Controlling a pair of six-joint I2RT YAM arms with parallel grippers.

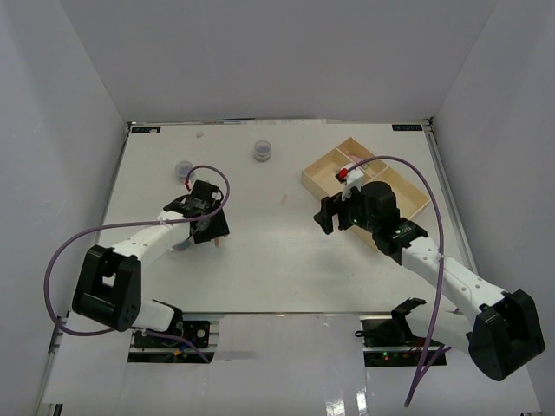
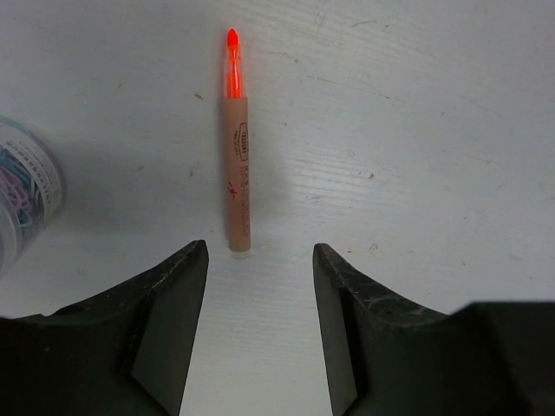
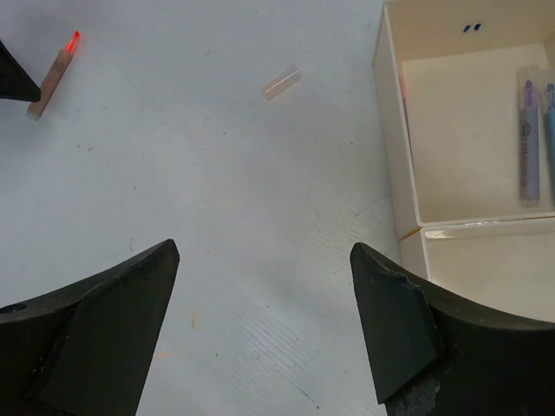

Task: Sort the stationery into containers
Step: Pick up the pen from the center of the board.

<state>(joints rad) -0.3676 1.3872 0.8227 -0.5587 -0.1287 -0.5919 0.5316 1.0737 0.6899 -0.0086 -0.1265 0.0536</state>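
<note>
An orange pen [image 2: 236, 147] with a glowing bare tip lies flat on the white table, just ahead of my left gripper [image 2: 260, 251]. The gripper is open and empty, its fingertips close to the pen's blunt end without touching it. The pen also shows in the right wrist view [image 3: 52, 78]. My right gripper [image 3: 264, 247] is open and empty above bare table, left of the beige tray [image 3: 395, 173]. A purple pen [image 3: 529, 139] and a blue pen [image 3: 550, 130] lie in one tray compartment. In the top view the left gripper [image 1: 211, 230] is at centre-left and the right gripper [image 1: 327, 215] is beside the tray [image 1: 316, 178].
A round grey tub of coloured paper clips [image 2: 22, 199] stands left of the orange pen. Two grey tubs [image 1: 183, 169] [image 1: 262, 151] stand at the back of the table. A small clear cap [image 3: 282, 83] lies on the table between the grippers.
</note>
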